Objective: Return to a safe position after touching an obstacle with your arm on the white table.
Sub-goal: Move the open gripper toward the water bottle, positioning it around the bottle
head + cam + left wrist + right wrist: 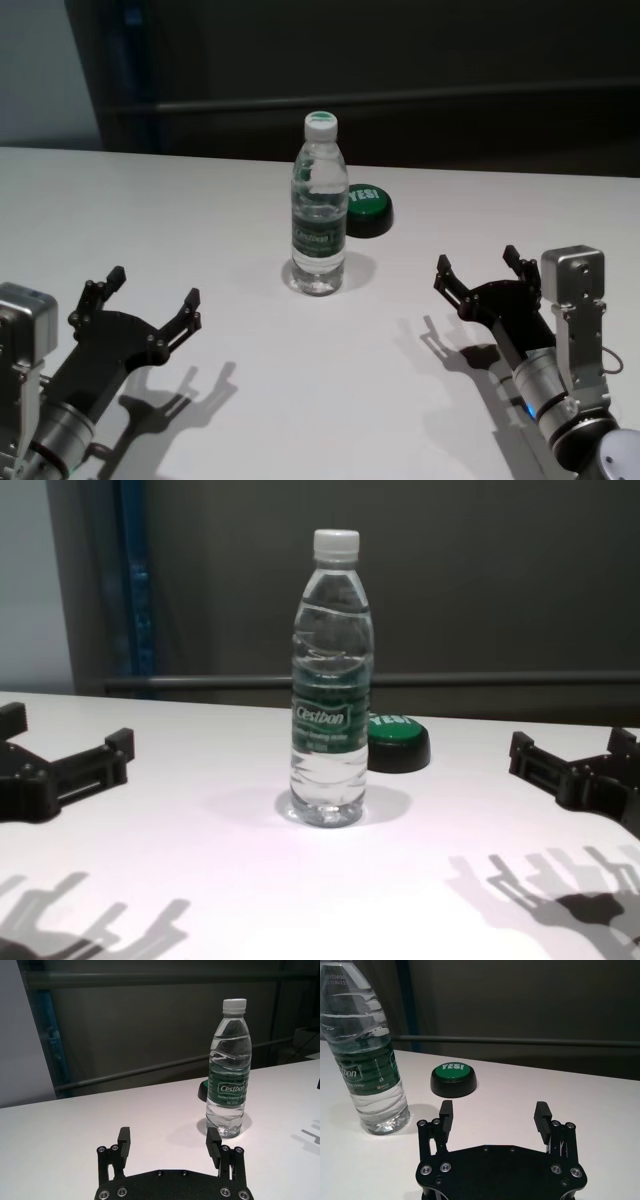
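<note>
The obstacle, a clear water bottle (319,210) with a white cap and green Cestbon label, stands upright mid-table on the white table (150,220). It also shows in the left wrist view (228,1072), the right wrist view (367,1067) and the chest view (331,685). My left gripper (155,290) is open and empty, low at the near left, apart from the bottle. My right gripper (477,264) is open and empty at the near right, also apart from it. Both show in their wrist views, left (170,1142) and right (493,1112).
A low black disc with a green "YES!" top (366,209) sits just behind and right of the bottle; it also shows in the right wrist view (453,1079). A dark wall with a rail runs behind the table's far edge.
</note>
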